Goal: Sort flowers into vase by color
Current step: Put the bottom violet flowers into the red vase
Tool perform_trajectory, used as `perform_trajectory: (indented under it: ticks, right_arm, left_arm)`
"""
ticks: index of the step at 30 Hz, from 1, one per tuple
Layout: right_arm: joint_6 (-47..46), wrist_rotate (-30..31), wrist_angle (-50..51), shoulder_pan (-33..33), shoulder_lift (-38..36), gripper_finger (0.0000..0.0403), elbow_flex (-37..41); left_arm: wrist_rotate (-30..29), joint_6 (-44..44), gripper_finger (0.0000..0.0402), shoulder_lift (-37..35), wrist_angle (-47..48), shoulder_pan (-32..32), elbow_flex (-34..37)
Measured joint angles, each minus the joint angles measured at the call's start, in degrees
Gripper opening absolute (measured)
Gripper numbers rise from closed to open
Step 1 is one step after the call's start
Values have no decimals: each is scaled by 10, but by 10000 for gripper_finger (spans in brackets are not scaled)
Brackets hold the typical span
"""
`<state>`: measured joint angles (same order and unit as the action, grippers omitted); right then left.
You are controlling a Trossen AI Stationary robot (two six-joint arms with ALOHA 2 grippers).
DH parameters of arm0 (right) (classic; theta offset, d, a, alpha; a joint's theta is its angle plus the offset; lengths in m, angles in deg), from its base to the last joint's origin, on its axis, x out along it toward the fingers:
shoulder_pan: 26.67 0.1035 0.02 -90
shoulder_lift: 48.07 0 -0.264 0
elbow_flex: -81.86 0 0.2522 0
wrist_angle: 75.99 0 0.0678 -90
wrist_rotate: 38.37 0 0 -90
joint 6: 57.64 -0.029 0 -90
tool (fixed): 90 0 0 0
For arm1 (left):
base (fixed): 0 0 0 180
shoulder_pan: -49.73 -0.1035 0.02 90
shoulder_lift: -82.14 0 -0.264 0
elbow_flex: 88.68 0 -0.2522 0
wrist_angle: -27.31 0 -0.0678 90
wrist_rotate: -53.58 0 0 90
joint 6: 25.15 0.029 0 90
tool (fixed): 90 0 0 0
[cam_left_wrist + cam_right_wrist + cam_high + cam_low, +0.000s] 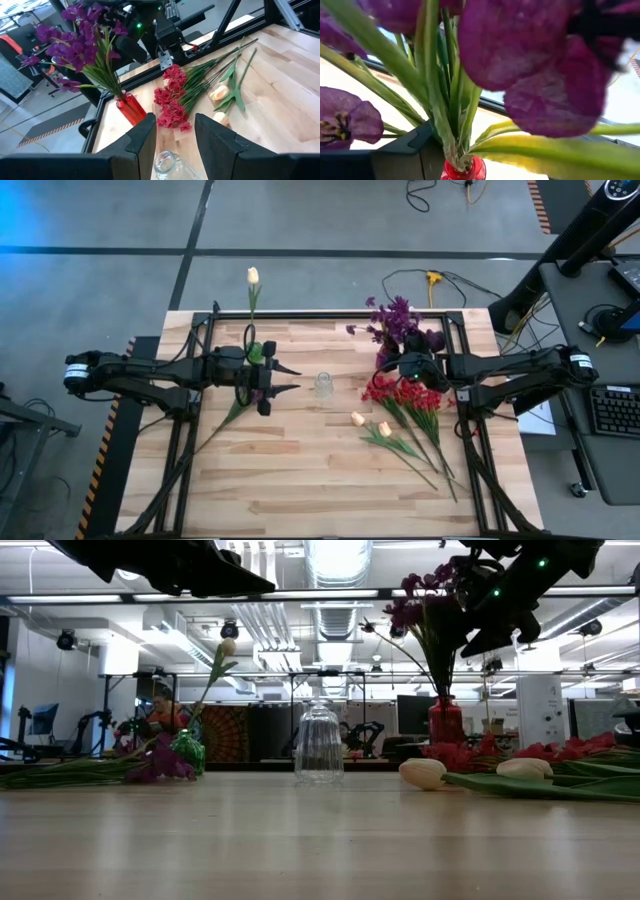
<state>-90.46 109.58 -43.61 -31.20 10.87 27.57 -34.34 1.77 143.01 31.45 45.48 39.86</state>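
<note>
clear vase (324, 385) between green (255, 352) and red vases (387, 358)

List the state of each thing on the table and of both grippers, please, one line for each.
purple flowers: upright in the red vase.
red flowers: lying on the table.
cream tulips: lying flat by the red ones.
clear vase: upright, empty.
green vase: upright, holds one cream tulip.
left gripper: open, empty.
right gripper: beside the purple flowers' stems.

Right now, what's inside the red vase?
The red vase holds purple flowers, green stems bunched in its neck. The right gripper is at them. Stem ends inside the vase can't be seen.
</note>
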Motion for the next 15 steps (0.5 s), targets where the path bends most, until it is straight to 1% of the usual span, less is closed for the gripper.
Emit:
perform_trajectory:
  ticks: [4,10,15]
  right_arm:
    - [1,0,21,0,0,258,-11]
    - [-1,-1,59,3,0,254,-36]
    - [-7,-29,87,3,0,257,-56]
  left_arm:
    - [-2,0,118,0,2,0,0]
    - [-2,0,118,0,2,0,0]
    - [-2,0,118,0,2,0,0]
